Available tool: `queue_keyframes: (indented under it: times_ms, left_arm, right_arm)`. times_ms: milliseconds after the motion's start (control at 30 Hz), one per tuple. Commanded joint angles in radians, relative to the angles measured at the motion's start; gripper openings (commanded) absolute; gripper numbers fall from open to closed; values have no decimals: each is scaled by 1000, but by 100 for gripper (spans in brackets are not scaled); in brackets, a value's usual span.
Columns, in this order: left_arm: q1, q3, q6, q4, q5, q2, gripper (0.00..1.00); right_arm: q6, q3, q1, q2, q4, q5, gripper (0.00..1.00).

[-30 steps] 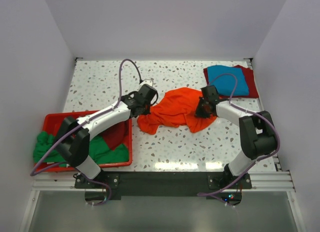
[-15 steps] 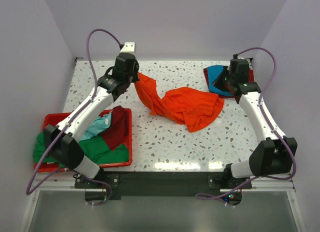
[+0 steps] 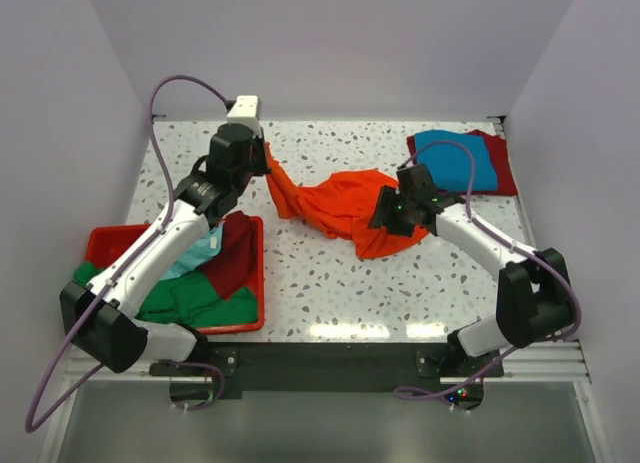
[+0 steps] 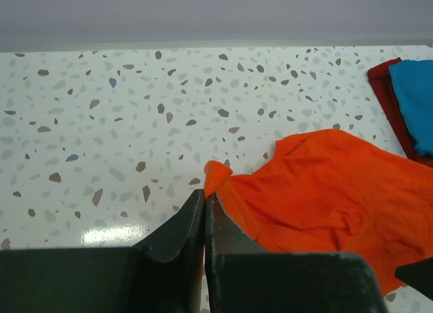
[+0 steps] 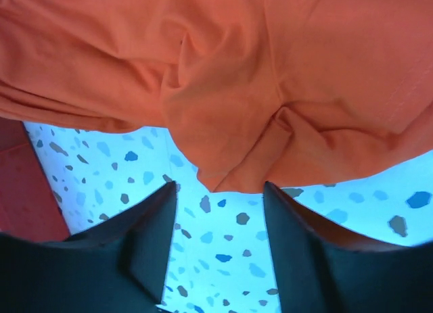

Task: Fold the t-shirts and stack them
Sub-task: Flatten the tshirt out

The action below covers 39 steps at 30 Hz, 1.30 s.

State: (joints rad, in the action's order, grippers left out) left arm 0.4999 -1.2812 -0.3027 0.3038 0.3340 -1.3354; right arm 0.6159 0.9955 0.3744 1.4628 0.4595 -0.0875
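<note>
Top view. Left gripper (image 3: 263,165), upper left of centre, is pinched on a corner of the orange t-shirt (image 3: 335,201) and lifts it. The rest trails, crumpled, across mid-table (image 3: 330,283). Right gripper (image 3: 386,213) is low over the shirt's right-hand edge. Upper right: blue t-shirt (image 3: 455,161) folded on a folded dark red t-shirt (image 3: 504,171). Lower left: red bin (image 3: 98,241) holding a green t-shirt (image 3: 195,301), a teal t-shirt (image 3: 200,251) and a second dark red t-shirt (image 3: 236,251), all loose.

Left wrist view. Jaws tight together, orange corner nipped between them at lower centre. The stack shows at the right edge.

Right wrist view. Fingers spread wide, nothing between them, orange hem just above.

Progress, judged: two stacked, one orange being spread and not yet folded, three waiting in the bin. Under halfway.

Count: six shirts seen, one bin, two grippers.
</note>
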Motion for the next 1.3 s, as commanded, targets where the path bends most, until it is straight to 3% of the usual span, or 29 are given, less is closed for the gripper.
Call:
queue_keyframes:
  times_ms: [0,33,133,400,500,600,733,867,1000,1267]
  left_arm:
    - [-1,22,-7,-32,-15,16,4]
    - [-1,23,-10,-31,-16,16,3]
    - [-1,36,-24,-32,-26,18,3]
    - [-1,43,-10,-25,-10,28,3]
    - [-1,39,-3,-23,-4,31,3]
    - [-3,25,1,-17,0,36,3]
    - [-14,-49,2,20,37,62,2]
    - [-18,-153,20,43,80,102,0]
    - [-27,-176,16,44,135,163,0]
    - [-27,-103,5,-25,289,392,0]
  right_arm:
    - [21,9,38,34,-58,9,61]
    - [13,15,64,50,-50,12,68]
    - [-8,46,131,105,-41,75,74]
    - [-57,137,202,263,-4,209,73]
    - [-68,163,201,317,1,241,63]
    - [-79,199,201,347,45,305,43]
    - [-103,250,186,234,120,391,0]
    - [-119,311,109,76,209,384,0]
    - [-148,368,-49,-85,252,319,0]
    - [-248,624,-80,-242,377,466,0]
